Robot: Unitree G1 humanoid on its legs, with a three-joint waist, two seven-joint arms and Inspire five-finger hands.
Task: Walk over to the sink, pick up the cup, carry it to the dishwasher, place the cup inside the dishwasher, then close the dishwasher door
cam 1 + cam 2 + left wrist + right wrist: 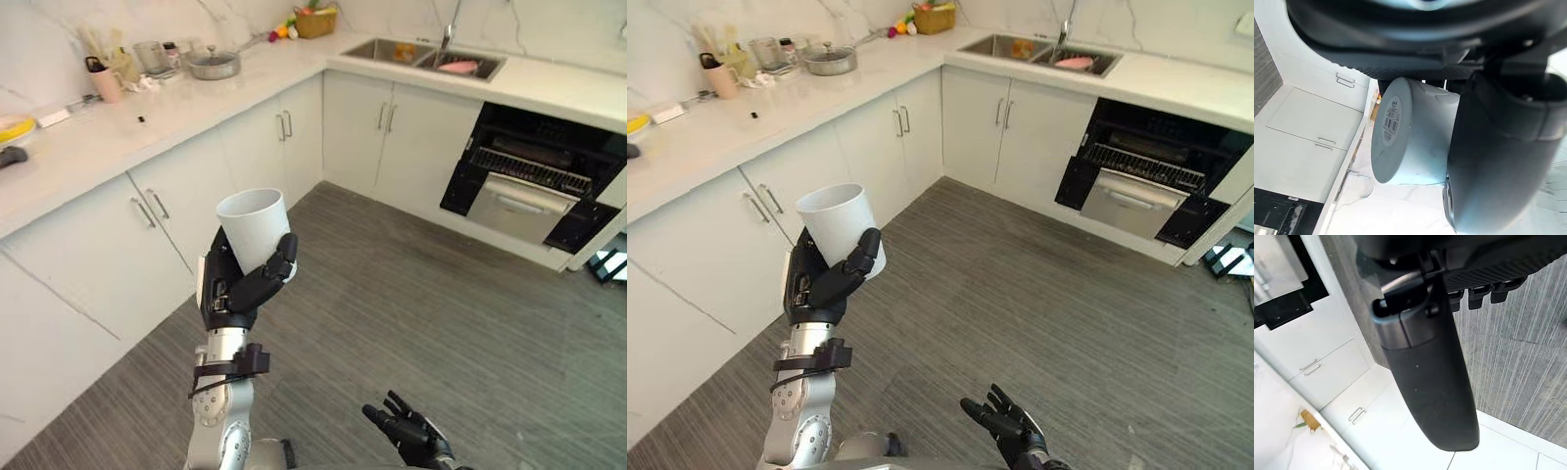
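White marble worktop [196,98] sweeps from nine o'clock round to two, with the steel double sink [392,49] set in it at one o'clock. Below, at two o'clock, we see the black dishwasher [529,181], its door dropped open. Near centre, our left robot hand [240,289] is clamped on the base of the plain white cup [253,227], mouth up, well apart from the dishwasher. Our right robot hand [409,431] hangs at five o'clock, fingers apart, empty. We judge that the low grip could let the cup tip or slip while walking, or clip the open door.
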